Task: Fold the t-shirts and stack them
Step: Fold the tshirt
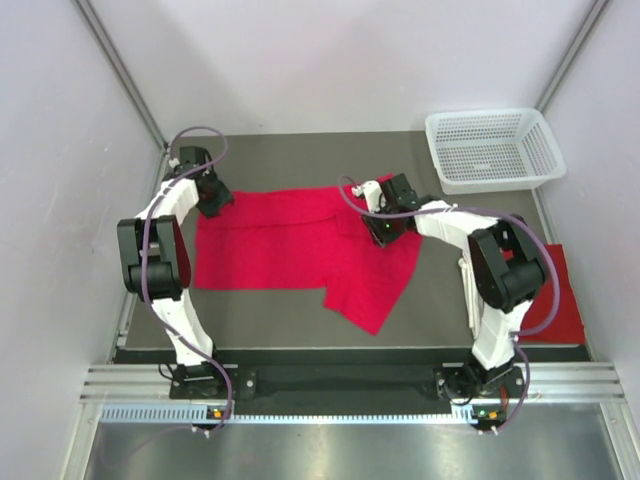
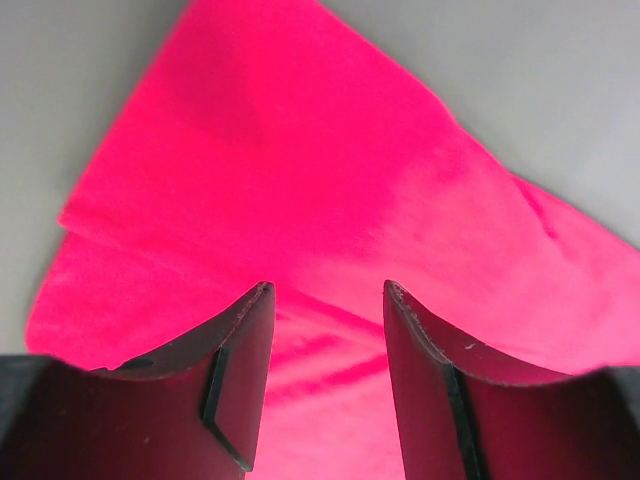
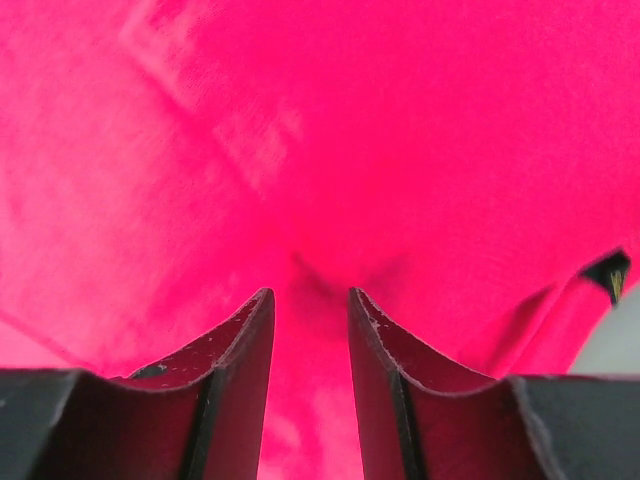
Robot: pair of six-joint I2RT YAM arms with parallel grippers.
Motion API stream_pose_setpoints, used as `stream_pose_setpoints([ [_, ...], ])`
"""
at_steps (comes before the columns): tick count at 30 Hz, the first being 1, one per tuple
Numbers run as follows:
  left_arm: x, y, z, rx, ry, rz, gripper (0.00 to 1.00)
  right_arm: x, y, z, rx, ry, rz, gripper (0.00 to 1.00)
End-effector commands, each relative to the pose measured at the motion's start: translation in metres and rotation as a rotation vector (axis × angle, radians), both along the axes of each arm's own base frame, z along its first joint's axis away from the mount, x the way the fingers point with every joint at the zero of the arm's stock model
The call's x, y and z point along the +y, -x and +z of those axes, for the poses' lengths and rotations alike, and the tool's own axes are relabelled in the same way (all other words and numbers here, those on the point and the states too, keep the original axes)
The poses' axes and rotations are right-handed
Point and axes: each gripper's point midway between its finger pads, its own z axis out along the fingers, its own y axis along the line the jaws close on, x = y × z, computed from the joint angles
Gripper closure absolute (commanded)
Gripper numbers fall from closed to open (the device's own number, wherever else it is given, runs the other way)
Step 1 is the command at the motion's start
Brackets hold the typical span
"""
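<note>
A red t-shirt [image 1: 290, 240] lies spread across the middle of the table, with one part hanging toward the near edge. My left gripper [image 1: 214, 198] is at its far left corner. In the left wrist view the gripper [image 2: 325, 288] is open, with the shirt [image 2: 300, 170] just below the fingertips. My right gripper [image 1: 385, 230] is low over the shirt's right part. In the right wrist view the gripper [image 3: 310, 292] stands apart over the cloth [image 3: 400, 130], with a small crease running into the gap. A second red t-shirt [image 1: 566, 300] lies folded at the table's right edge.
A white mesh basket [image 1: 492, 150] stands at the back right corner. The dark table top [image 1: 280, 160] shows behind the shirt and along the near edge. Grey walls close in the left and right sides.
</note>
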Motion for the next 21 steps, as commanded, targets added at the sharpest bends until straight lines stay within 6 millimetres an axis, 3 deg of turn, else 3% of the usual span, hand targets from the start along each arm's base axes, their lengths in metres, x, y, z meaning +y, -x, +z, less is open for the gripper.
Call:
stream_pose_setpoints([
  [1, -0.003, 0.007, 0.031, -0.052, -0.06, -0.017, 0.47, 0.007, -0.002, 0.043, -0.119, -0.02, 0.016, 0.64],
  [5, -0.022, 0.007, 0.033, -0.067, -0.011, -0.074, 0.47, 0.0, -0.017, 0.064, -0.183, -0.039, -0.111, 0.63],
  [8, -0.041, 0.0, 0.033, -0.11, 0.054, -0.139, 0.47, -0.021, -0.039, 0.071, -0.199, -0.043, -0.315, 0.61],
  [9, -0.041, -0.002, 0.028, -0.104, 0.058, -0.139, 0.47, -0.036, -0.052, 0.079, -0.238, -0.013, -0.406, 0.61],
  [11, -0.036, -0.006, 0.02, -0.085, 0.043, -0.123, 0.47, -0.051, -0.055, 0.073, -0.2, -0.006, -0.576, 0.61],
  [12, -0.035, -0.006, 0.006, -0.046, 0.04, -0.119, 0.47, -0.059, -0.06, 0.077, -0.202, -0.01, -0.635, 0.62],
  [15, -0.041, -0.009, -0.002, 0.0, 0.075, -0.137, 0.49, -0.065, -0.057, 0.072, -0.126, -0.079, -0.771, 0.67],
  [19, -0.095, -0.006, 0.016, -0.093, 0.215, -0.294, 0.53, -0.072, -0.046, 0.06, -0.013, -0.158, -0.935, 0.74],
  [20, -0.131, 0.0, 0.022, -0.114, 0.23, -0.39, 0.51, -0.072, -0.045, 0.059, 0.001, -0.17, -0.946, 0.74],
  [21, -0.147, 0.0, 0.033, -0.158, 0.229, -0.433, 0.5, -0.069, -0.043, 0.055, 0.019, -0.18, -0.955, 0.74],
])
